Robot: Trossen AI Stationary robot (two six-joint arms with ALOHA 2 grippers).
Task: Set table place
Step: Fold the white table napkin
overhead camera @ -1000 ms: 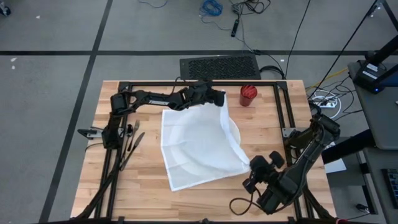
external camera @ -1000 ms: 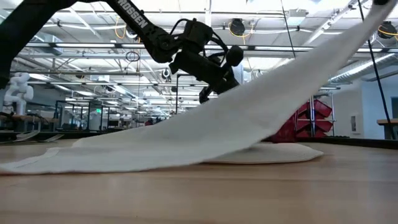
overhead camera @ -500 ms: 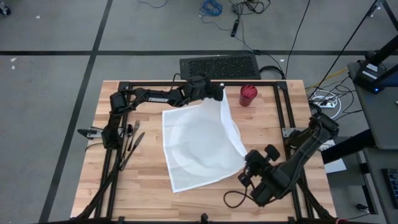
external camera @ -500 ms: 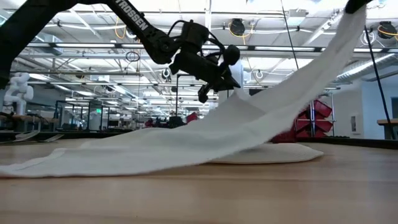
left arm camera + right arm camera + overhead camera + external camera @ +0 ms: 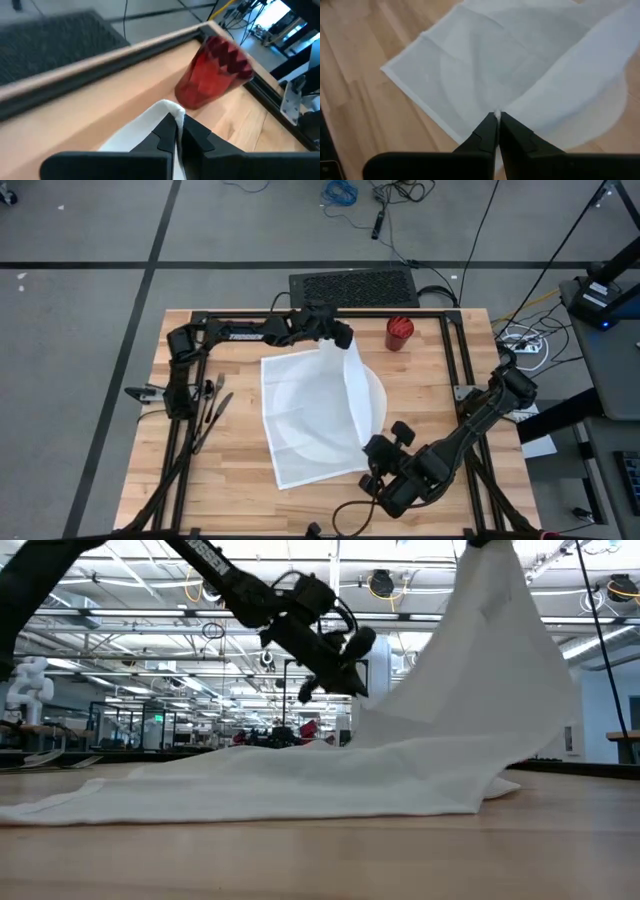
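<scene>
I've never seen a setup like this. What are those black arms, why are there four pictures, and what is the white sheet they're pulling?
These are two robot arms at a wooden table, each ending in a two-finger gripper. One picture looks straight down from above, one looks level across the tabletop, and two come from cameras on the arms' wrists.

Both arms hold one white cloth. The left gripper pinches a far corner, near a red cup. The right gripper pinches a near corner, lifted well above the table. Both are shut on the fabric.

The cloth drapes over a white plate, whose rim peeks out on the right. Some cutlery lies at the left edge.
</scene>
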